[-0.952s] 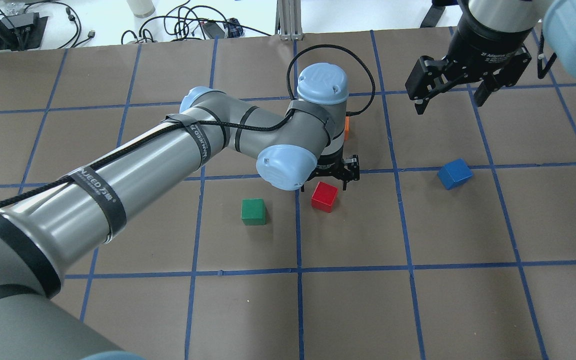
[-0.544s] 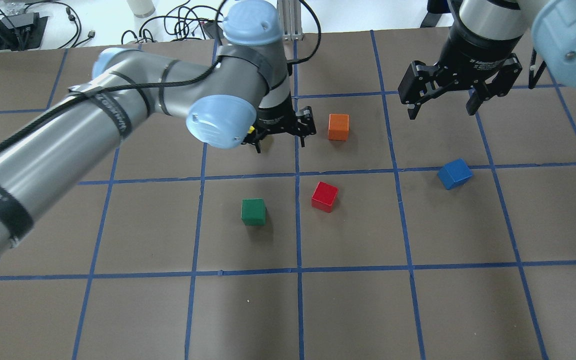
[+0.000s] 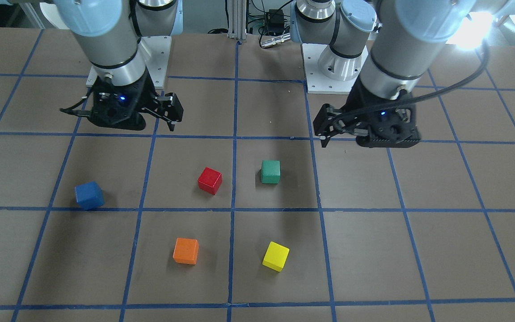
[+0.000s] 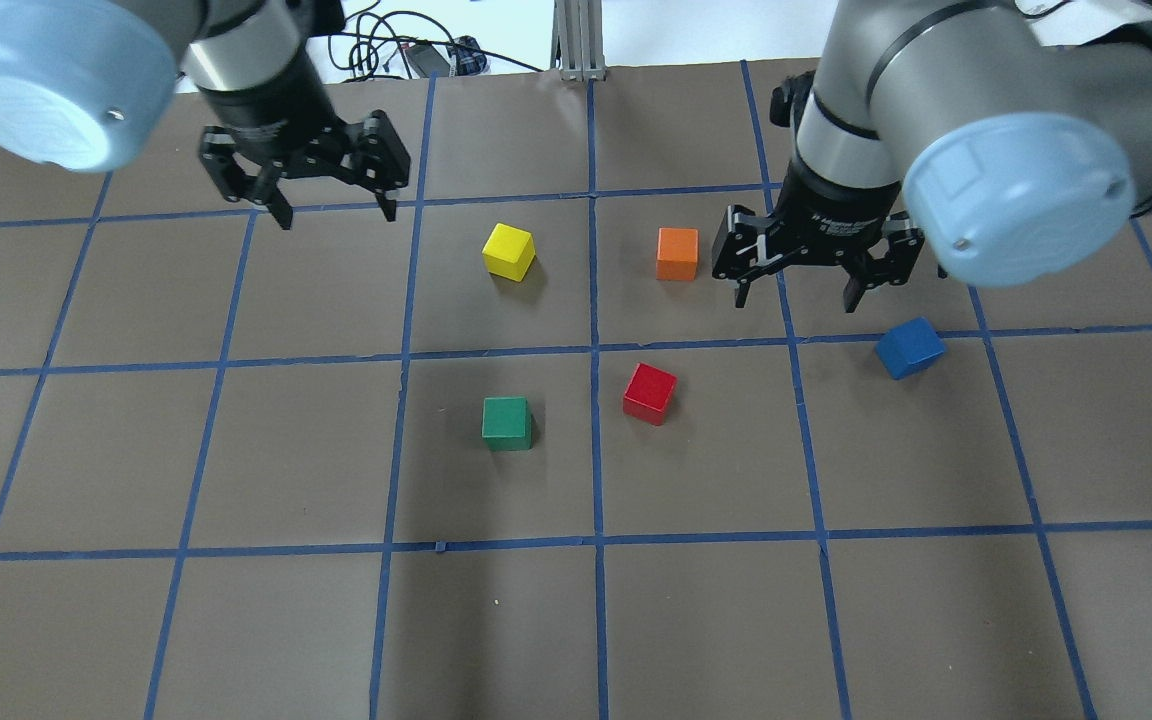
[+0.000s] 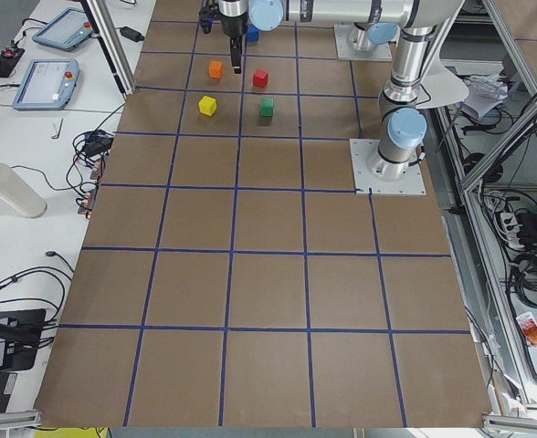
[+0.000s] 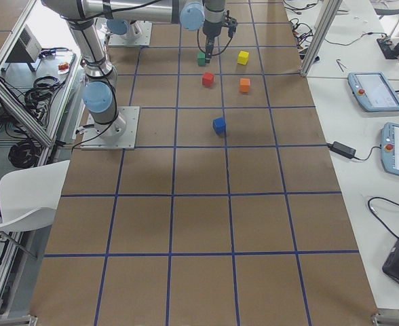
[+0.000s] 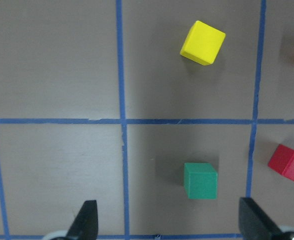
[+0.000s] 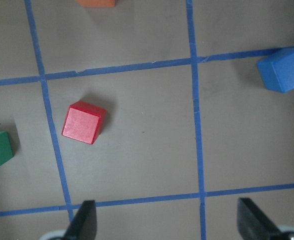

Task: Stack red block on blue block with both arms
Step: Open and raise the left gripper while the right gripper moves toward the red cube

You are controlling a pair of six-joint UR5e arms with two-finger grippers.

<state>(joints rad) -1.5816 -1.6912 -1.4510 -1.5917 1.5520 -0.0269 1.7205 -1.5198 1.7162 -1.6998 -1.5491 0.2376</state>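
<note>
The red block point(image 4: 649, 393) sits on the brown mat near its centre, also in the front view point(image 3: 209, 180) and the right wrist view point(image 8: 83, 122). The blue block point(image 4: 909, 347) lies to its right, turned a little, but to its left in the front view point(image 3: 89, 195). My right gripper point(image 4: 794, 302) is open and empty, hovering between the orange cube and the blue block, above and right of the red block. My left gripper point(image 4: 338, 218) is open and empty, at the far left, well away from both blocks.
A green cube point(image 4: 507, 422) sits left of the red block. A yellow cube point(image 4: 509, 251) and an orange cube point(image 4: 677, 253) lie farther back. The mat is crossed by blue tape lines point(image 4: 593, 350). Cables lie beyond the far edge.
My left arm has drawn back from beside the red block to the far left, uncovering the yellow cube. My right gripper has moved left and closer, towards the orange cube. No block has moved.
</note>
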